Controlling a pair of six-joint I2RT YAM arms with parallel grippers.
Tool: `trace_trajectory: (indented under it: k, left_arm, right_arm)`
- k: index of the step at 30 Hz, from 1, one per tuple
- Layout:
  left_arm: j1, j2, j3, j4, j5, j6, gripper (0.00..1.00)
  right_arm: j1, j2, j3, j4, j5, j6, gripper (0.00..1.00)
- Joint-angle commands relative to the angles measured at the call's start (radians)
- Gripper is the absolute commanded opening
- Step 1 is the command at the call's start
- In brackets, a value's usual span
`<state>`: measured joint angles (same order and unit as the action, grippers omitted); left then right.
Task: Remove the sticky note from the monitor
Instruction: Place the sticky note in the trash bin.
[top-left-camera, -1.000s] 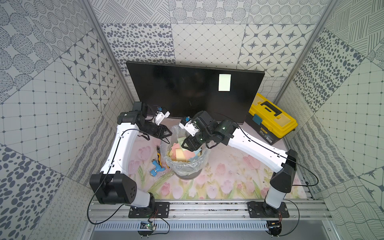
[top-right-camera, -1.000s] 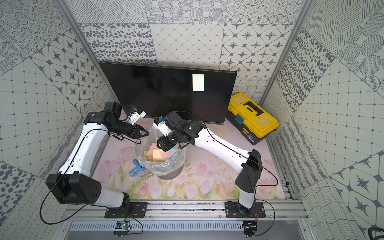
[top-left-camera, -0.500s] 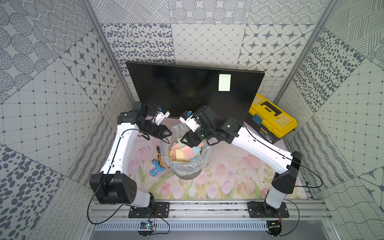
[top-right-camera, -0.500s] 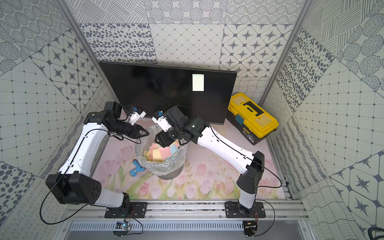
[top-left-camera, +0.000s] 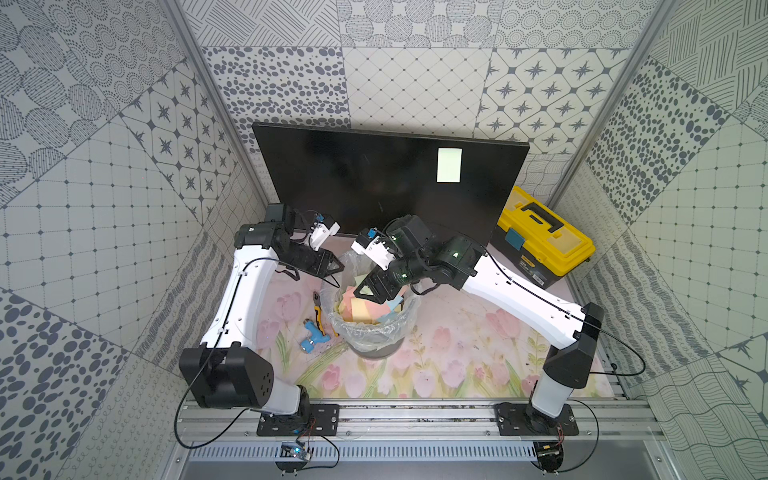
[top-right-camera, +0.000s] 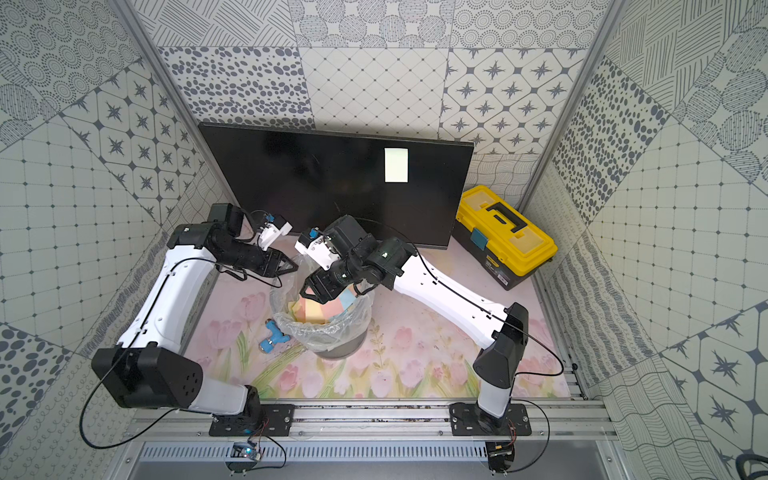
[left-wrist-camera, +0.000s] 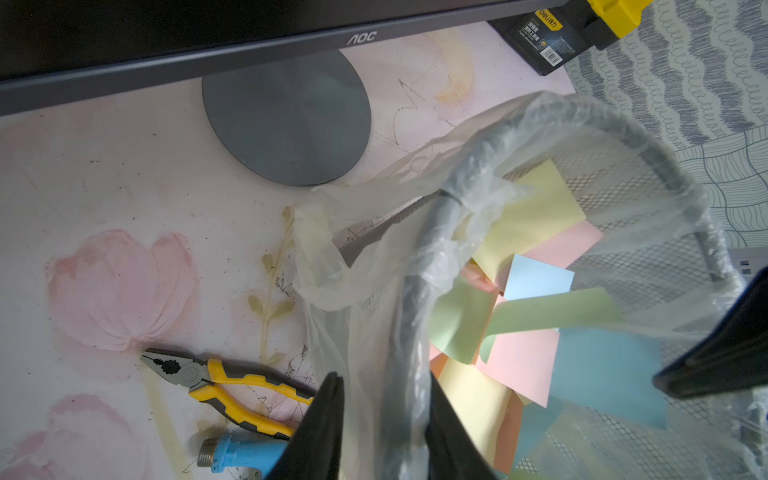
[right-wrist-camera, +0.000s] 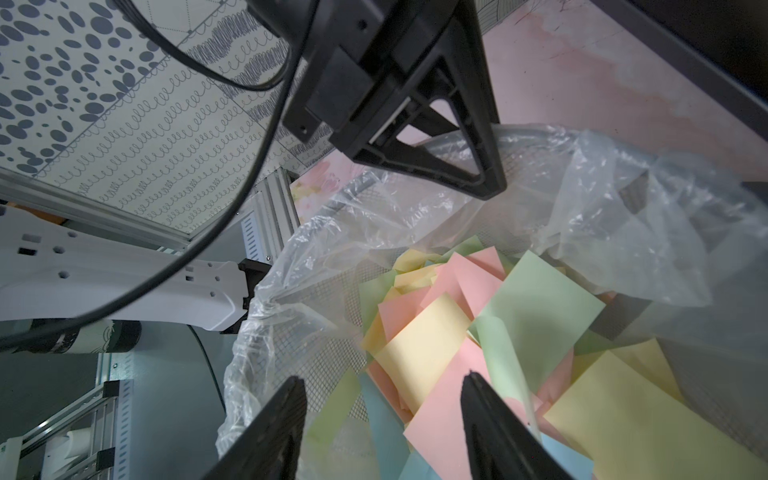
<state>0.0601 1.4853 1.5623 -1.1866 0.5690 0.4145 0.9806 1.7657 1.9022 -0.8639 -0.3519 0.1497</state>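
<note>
Facing your arms, one monitor spans side to side, bearing one upright note; left gripper open by bin rim, right gripper jaws apart.

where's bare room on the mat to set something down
Widest bare mat: right of the bin, up to the rail. Smaller strip between bin and toolbox, under the right arm. Crowded left of the bin: pliers, blue fitting.
</note>
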Motion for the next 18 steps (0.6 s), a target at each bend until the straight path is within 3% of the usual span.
trace_trajectory:
  k: [1, 12, 18]
  left_arm:
    - [-0.002, 0.011, 0.012, -0.018, -0.002, 0.032, 0.34]
    - [-0.003, 0.012, 0.012, -0.018, -0.001, 0.032, 0.33]
    - [-0.001, 0.013, 0.009, -0.016, -0.001, 0.031, 0.33]
  right_arm:
    - [0.003, -0.076, -0.015, 0.057, 0.097, 0.004, 0.64]
    - [-0.007, -0.128, 0.021, 0.09, 0.255, 0.012, 0.64]
    - [-0.063, -0.176, 0.031, 0.147, 0.322, 0.102, 0.64]
